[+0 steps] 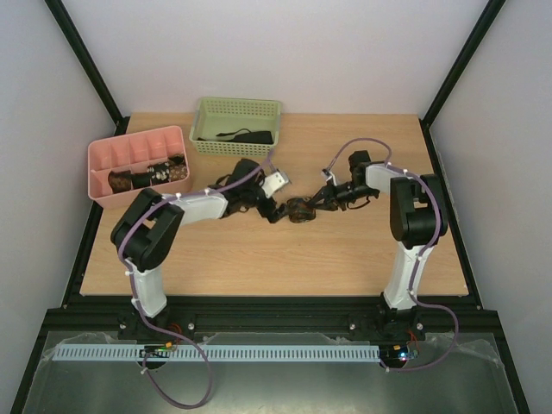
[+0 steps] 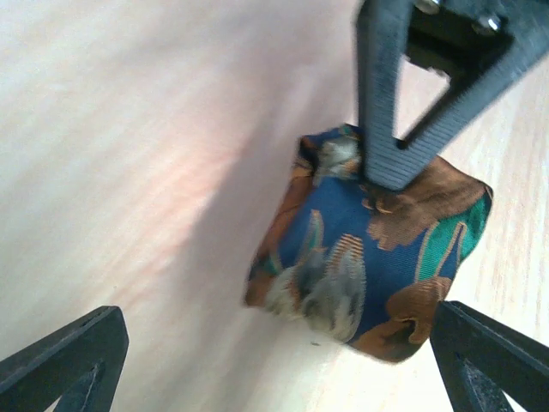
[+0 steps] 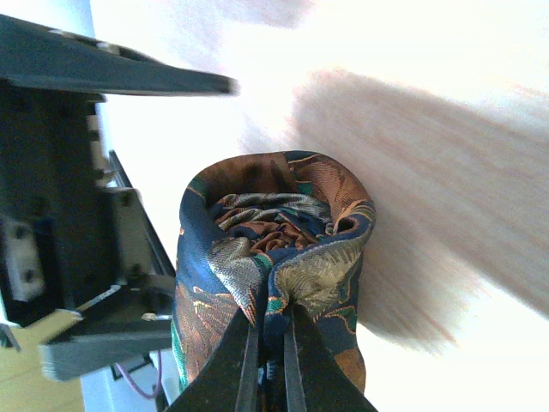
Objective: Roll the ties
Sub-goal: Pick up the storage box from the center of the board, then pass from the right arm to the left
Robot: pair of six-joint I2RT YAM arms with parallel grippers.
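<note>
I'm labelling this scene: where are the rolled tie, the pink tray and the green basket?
rolled tie (image 1: 300,210), top view, its coiled middle.
pink tray (image 1: 134,138), top view, far rim.
green basket (image 1: 233,147), top view, near wall.

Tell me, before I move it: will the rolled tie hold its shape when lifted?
Likely floppy: the rolled tie shows loose fabric folds. Probably unrolls if released, since only the right gripper pinches it, jaws shut.
</note>
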